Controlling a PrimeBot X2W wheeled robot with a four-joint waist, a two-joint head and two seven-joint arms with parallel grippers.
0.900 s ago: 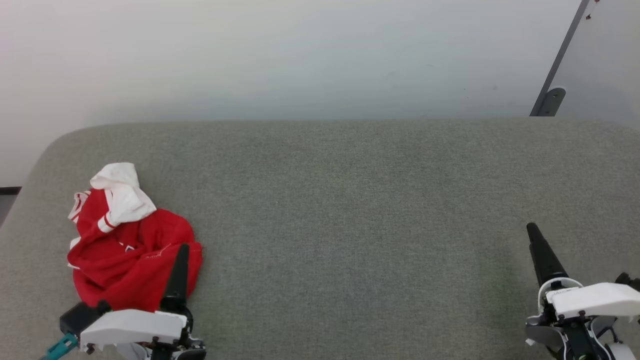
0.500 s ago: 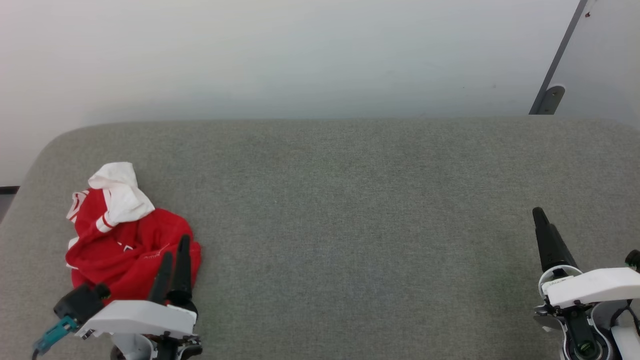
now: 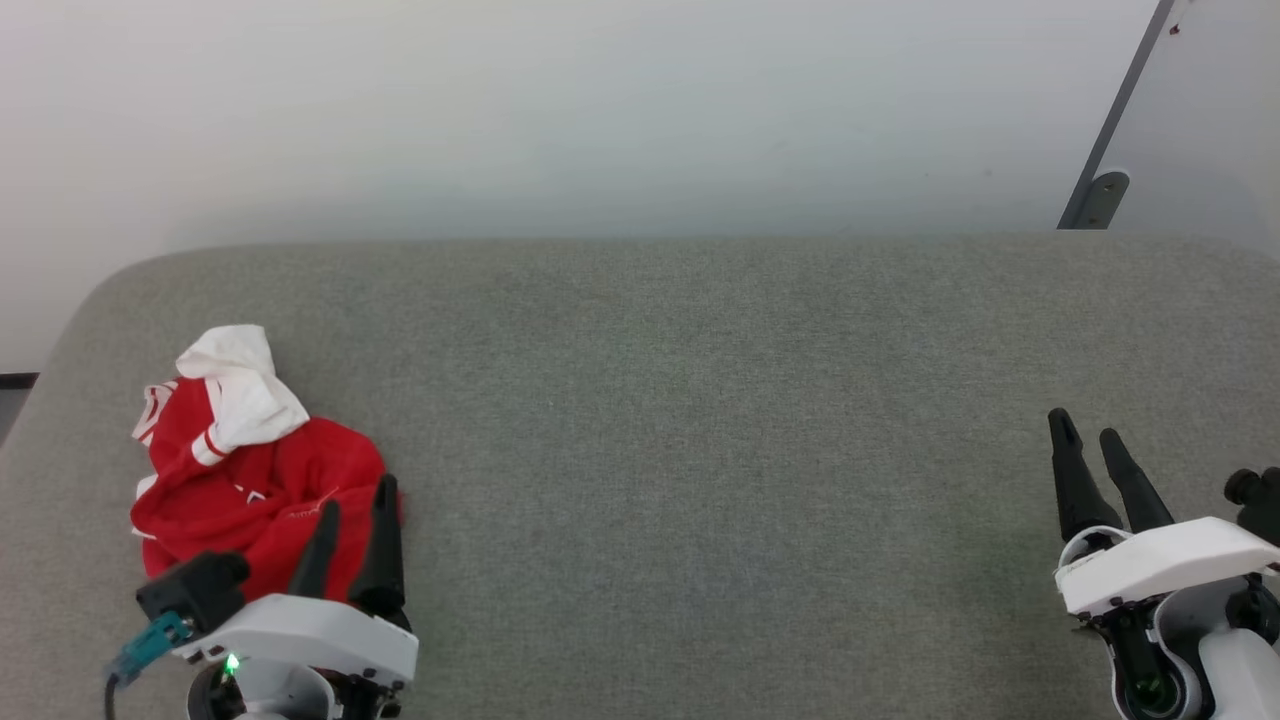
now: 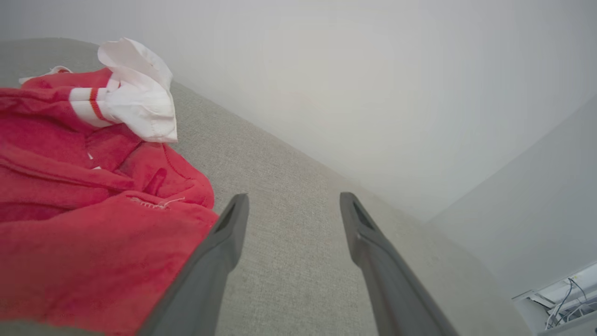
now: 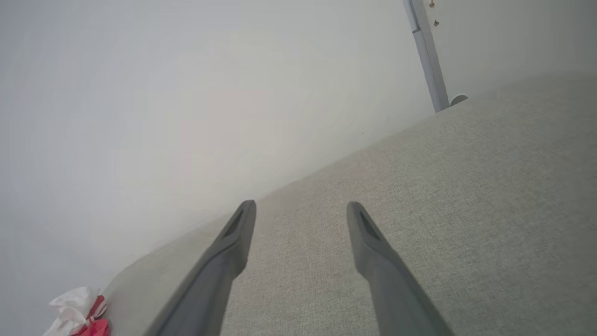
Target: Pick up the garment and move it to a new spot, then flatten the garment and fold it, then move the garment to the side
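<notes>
Garment [image 3: 250, 470] is lying in a crumpled heap at the left end of the grey fabric surface [image 3: 700, 450]. It's mostly red, with a white sleeve bunching up on its far side and a bit of striped trim showing. Nothing is holding it, it's just sitting there on the fabric.

Left gripper [image 3: 357, 493] is hanging right at the near right edge of the heap, with its jaws spread wide and nothing between them. In the left wrist view the garment [image 4: 70, 210] is filling the left side, and one of the gripper's fingers [image 4: 219, 252] is sitting right up against the red hem. The gap between the two fingers is looking at bare grey fabric just beside the cloth, not at the cloth itself. I can't tell if that finger is actually touching the shirt or only hovering next to it.

Right gripper [image 3: 1084, 425] is hanging way over at the opposite end of the surface, well apart from the garment. It's also spread open and gripping nothing. From its wrist view the garment [image 5: 84, 317] is showing as a small red and white lump in the far corner.
</notes>
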